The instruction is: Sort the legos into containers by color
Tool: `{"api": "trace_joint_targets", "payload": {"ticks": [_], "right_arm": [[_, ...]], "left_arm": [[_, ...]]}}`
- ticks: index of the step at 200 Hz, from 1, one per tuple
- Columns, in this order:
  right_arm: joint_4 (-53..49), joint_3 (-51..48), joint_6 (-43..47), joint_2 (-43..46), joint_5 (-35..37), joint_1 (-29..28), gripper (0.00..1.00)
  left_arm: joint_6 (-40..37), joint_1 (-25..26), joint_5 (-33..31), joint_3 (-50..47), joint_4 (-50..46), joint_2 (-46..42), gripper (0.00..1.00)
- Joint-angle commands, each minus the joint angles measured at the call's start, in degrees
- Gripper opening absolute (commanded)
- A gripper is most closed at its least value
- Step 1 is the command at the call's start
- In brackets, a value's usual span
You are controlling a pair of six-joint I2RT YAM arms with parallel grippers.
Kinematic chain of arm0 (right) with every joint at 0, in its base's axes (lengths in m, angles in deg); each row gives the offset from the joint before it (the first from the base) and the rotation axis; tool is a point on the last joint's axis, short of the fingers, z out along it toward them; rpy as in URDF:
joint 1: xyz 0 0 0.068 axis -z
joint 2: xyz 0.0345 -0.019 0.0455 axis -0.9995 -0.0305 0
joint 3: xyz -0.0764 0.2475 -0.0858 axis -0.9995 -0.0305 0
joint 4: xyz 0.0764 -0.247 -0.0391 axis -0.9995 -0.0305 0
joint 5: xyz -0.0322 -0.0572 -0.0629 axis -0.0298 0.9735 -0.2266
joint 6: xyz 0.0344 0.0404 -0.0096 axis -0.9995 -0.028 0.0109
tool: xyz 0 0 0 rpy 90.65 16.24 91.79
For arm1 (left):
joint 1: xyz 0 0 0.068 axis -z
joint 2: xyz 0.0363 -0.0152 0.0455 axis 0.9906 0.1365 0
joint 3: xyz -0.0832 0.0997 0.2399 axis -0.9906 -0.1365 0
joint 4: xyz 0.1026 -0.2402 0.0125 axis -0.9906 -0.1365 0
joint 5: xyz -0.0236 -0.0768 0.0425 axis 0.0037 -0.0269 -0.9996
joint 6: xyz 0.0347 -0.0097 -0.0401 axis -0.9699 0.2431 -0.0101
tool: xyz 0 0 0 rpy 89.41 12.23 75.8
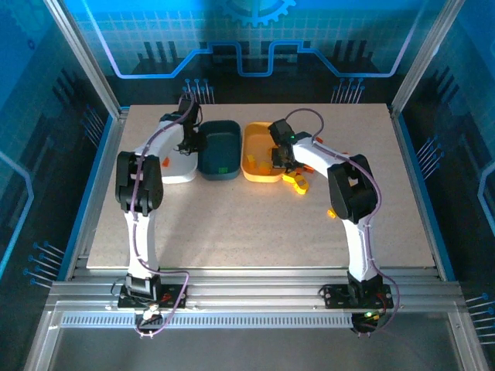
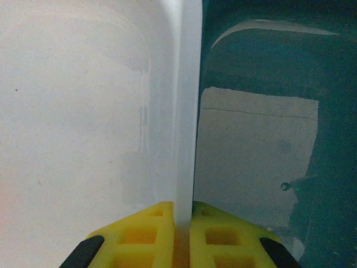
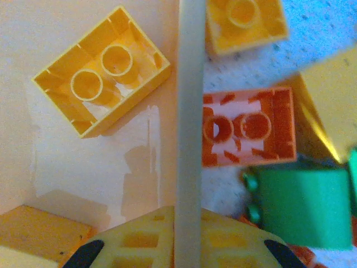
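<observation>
Three containers stand in a row: white (image 1: 176, 171), dark teal (image 1: 219, 147) and orange (image 1: 259, 171). My left gripper (image 1: 191, 145) is shut on the white container's right wall (image 2: 187, 111), its yellow fingers (image 2: 145, 234) on either side, next to the teal container (image 2: 268, 67). My right gripper (image 1: 280, 161) is shut on the orange container's right rim (image 3: 189, 111). A yellow lego (image 3: 100, 72) lies inside that container. Outside it on the table lie a red-orange lego (image 3: 248, 128), a green lego (image 3: 304, 206) and a yellow one (image 3: 242, 19).
A red-orange lego (image 1: 164, 162) lies in the white container and a green one (image 1: 223, 170) in the teal. Loose legos (image 1: 298, 183) cluster right of the orange container, and one yellow brick (image 1: 331, 212) lies nearer. The beige table (image 1: 247, 232) is bare in front.
</observation>
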Motion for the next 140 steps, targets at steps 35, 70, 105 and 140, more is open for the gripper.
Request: {"api": "trace_joint_targets", "payload": {"ticks": [35, 70, 105, 140], "right_arm": [[2.04, -10.99, -0.21, 8.06, 0.2, 1.84, 0.13], [3.44, -12.84, 2.66, 9.41, -1.36, 2.75, 0.13], [3.51, -8.94, 5.2, 7.31, -3.86, -0.83, 0.13], [2.9, -3.98, 4.57, 3.58, -5.79, -3.55, 0.12]], "left_arm": [[1.82, 8.68, 4.78, 0.89, 1.16, 2.53, 0.08], [2.88, 10.52, 4.82, 0.77, 0.77, 2.49, 0.06], [3.34, 10.11, 1.99, -1.3, -0.02, 0.33, 0.01], [2.95, 7.37, 2.42, -5.03, 1.0, -1.52, 0.02]]}}
